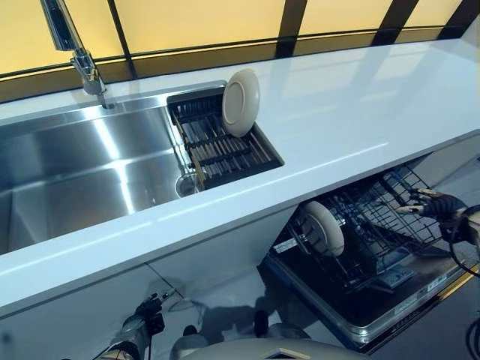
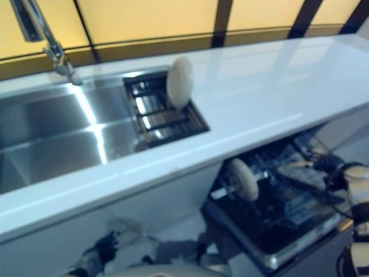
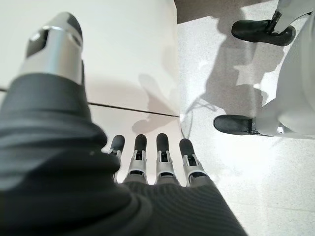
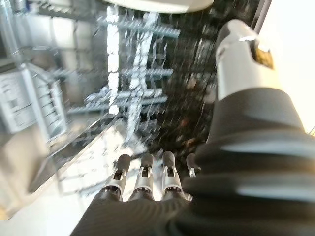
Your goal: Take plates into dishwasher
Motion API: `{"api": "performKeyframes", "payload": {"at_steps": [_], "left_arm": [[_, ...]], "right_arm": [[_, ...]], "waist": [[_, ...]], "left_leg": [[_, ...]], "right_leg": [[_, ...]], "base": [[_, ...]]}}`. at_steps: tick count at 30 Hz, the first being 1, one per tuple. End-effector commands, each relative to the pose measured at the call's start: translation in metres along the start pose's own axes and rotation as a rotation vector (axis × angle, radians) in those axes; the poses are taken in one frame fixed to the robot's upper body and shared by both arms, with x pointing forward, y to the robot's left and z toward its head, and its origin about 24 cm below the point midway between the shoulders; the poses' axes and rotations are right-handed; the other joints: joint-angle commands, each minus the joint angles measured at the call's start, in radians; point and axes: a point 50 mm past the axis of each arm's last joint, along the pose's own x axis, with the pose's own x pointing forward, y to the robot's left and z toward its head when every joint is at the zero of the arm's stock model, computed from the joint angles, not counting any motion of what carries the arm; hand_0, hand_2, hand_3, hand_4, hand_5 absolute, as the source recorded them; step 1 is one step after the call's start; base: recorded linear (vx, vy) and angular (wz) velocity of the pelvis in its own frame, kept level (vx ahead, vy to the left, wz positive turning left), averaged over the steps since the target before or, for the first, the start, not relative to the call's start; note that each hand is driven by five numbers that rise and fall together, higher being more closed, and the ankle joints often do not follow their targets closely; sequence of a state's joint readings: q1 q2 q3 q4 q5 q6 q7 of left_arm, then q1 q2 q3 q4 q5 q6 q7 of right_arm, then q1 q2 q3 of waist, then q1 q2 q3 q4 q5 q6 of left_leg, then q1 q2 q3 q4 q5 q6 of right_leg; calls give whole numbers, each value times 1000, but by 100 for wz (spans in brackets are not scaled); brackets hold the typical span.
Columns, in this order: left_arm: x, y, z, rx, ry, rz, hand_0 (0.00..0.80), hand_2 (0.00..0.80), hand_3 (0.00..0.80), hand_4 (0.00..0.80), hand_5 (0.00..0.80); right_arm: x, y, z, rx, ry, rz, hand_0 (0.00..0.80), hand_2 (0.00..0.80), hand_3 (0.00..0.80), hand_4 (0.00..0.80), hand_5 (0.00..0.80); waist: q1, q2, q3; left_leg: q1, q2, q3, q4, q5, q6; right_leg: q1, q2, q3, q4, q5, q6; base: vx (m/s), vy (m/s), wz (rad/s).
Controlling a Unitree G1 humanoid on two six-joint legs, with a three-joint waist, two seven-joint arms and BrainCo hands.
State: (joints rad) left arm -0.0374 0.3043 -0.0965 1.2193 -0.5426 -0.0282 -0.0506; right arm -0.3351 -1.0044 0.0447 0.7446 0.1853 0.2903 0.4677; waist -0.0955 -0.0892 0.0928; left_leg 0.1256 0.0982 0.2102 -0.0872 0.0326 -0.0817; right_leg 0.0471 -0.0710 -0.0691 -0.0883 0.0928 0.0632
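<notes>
One cream plate [image 1: 241, 102] stands on edge in the dark drying rack [image 1: 225, 146] set in the sink's right end. A second cream plate [image 1: 323, 228] stands upright in the wire rack [image 1: 375, 232] of the open dishwasher below the counter. My right hand [image 1: 433, 204] hovers over the right side of that rack, fingers relaxed and holding nothing; its fingers [image 4: 142, 177] show above the wires in the right wrist view. My left hand [image 1: 148, 313] hangs low by the cabinet front, fingers [image 3: 147, 152] straight, nothing in it.
A steel sink [image 1: 75, 172] with a tall tap [image 1: 79, 52] fills the counter's left. The white counter [image 1: 360, 105] stretches right. The dishwasher door [image 1: 375, 315] juts out low toward me. White cabinet fronts [image 1: 210, 262] stand below the counter.
</notes>
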Motion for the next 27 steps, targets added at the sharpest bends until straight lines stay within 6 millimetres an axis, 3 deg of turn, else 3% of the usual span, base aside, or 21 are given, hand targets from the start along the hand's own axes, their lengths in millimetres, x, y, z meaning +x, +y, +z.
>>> {"api": "performKeyframes", "payload": {"at_steps": [1,5,10,19,27], "left_arm": [[2,3,20,30,-60,2,0,0,0,0,0],[2,1,20,32,-64,-3,0,0,0,0,0],[2,-3,20,27,-65,-12,0,0,0,0,0],[1,4,16,24,-48,15,0,0,0,0,0],[1,5,11,32,-26,15,0,0,0,0,0]], "right_arm": [[-16,-33,6,18,-35,-105,0,0,0,0,0],[-27,-50,12,88,-101,-199,0,0,0,0,0],[-43,-72,34,155,-214,-376,0,0,0,0,0],[-88,-108,117,195,-451,-539,0,0,0,0,0],[-101,-99,183,190,-643,-459,0,0,0,0,0]], "waist": [[-4,-38,-17],[-13,-40,-18],[-13,-37,-15],[25,-46,-25],[61,-54,-42]], "left_leg": [[8,4,-18,0,-40,33],[11,4,-15,0,-41,32],[10,4,-20,0,-43,32],[1,-6,-50,0,-41,26],[-9,-13,-76,0,-38,24]], "right_leg": [[15,-32,27,22,-2,66],[15,-29,33,23,0,66],[17,-27,36,22,-2,67],[27,-32,14,15,-8,62],[36,-37,-19,10,-13,58]], "base": [[24,14,-14],[5,2,-2],[9,5,-5],[0,0,0],[12,-1,3]]}}
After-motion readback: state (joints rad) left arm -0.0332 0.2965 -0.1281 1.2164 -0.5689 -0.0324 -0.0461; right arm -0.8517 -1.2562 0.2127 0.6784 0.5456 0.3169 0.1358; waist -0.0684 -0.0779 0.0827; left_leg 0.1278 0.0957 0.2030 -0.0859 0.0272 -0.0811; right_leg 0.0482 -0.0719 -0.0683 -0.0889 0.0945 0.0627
